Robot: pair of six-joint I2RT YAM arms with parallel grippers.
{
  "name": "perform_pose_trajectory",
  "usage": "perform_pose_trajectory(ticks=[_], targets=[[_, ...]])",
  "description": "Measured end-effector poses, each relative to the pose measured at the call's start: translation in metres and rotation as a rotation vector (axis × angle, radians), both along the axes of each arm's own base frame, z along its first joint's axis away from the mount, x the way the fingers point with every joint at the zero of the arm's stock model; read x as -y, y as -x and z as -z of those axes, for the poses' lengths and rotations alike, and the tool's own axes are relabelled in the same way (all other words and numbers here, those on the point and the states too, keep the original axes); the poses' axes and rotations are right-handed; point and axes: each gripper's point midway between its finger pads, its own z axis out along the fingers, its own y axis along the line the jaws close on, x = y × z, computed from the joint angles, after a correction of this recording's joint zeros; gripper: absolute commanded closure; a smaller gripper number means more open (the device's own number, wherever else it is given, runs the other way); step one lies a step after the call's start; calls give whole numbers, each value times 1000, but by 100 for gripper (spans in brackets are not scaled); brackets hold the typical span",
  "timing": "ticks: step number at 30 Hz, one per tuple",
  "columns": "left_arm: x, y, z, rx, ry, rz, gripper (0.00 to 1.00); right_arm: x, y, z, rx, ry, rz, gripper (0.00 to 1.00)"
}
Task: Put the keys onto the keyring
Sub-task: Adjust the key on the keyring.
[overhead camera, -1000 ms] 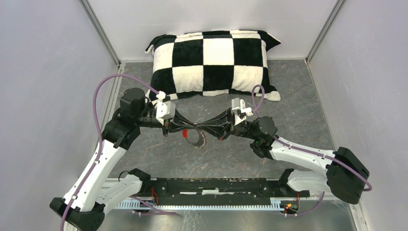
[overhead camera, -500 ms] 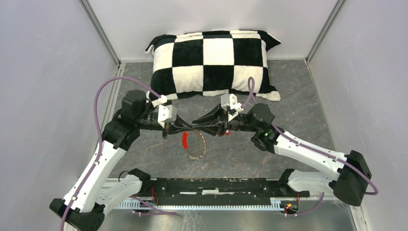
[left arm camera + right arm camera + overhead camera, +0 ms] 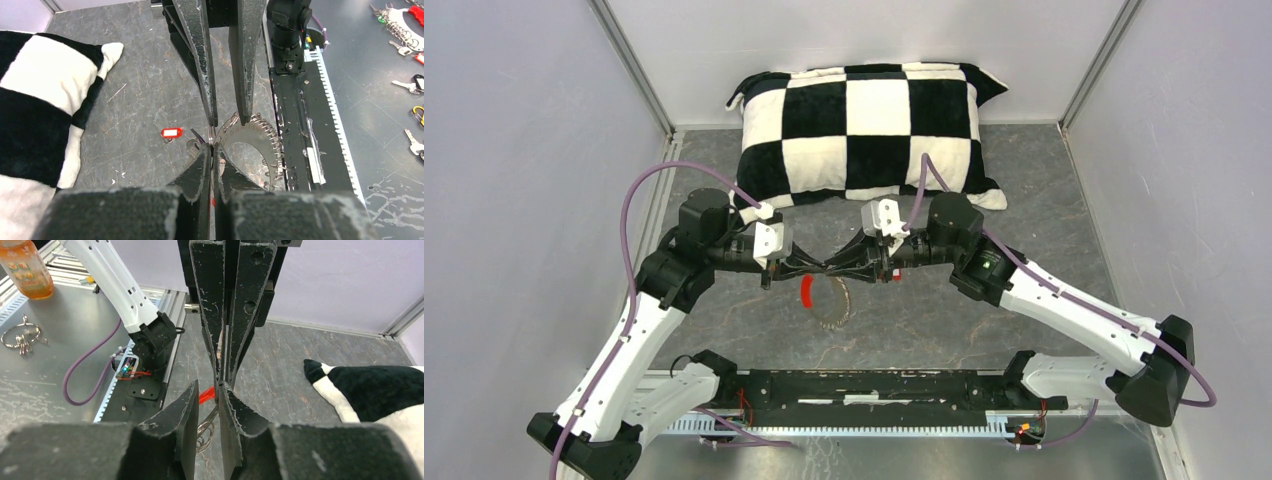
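The keyring [image 3: 832, 308], a silvery coil loop with a red section [image 3: 806, 292], hangs under the two grippers above the grey floor. My left gripper [image 3: 826, 268] is shut on its thin wire, as the left wrist view [image 3: 214, 149] shows. My right gripper [image 3: 840, 268] faces it tip to tip, open, its fingers on either side of the wire [image 3: 209, 391]. The coil [image 3: 204, 432] and the red section [image 3: 205, 396] show between the right fingers. The red-headed key [image 3: 171, 133] lies on the floor below. I cannot make out the black-and-white key.
A black-and-white checkered pillow [image 3: 874, 120] lies at the back. A black rail [image 3: 874, 385] runs along the near edge. Several spare keys and rings [image 3: 410, 45] lie on the metal bench outside, with an orange bottle [image 3: 31, 269]. White walls close in both sides.
The right arm has turned its gripper, keeping its fingers tip to tip with the left one. The keyring now hangs lower.
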Motion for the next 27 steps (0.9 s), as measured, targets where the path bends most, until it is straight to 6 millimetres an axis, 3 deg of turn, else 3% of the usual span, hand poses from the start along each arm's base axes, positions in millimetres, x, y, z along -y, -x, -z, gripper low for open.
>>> perform_pose_trajectory(ticks=[16, 19, 24, 27], targets=[[-2, 8, 5, 6, -13, 33, 98, -7, -10, 16, 25, 87, 0, 74], [-3, 9, 5, 17, -13, 39, 98, -9, -12, 18, 26, 98, -2, 80], [-4, 11, 5, 28, -15, 40, 98, -9, -9, 21, 21, 113, -23, 98], [-4, 11, 5, 28, -16, 39, 98, -10, -9, 22, 15, 117, -39, 100]])
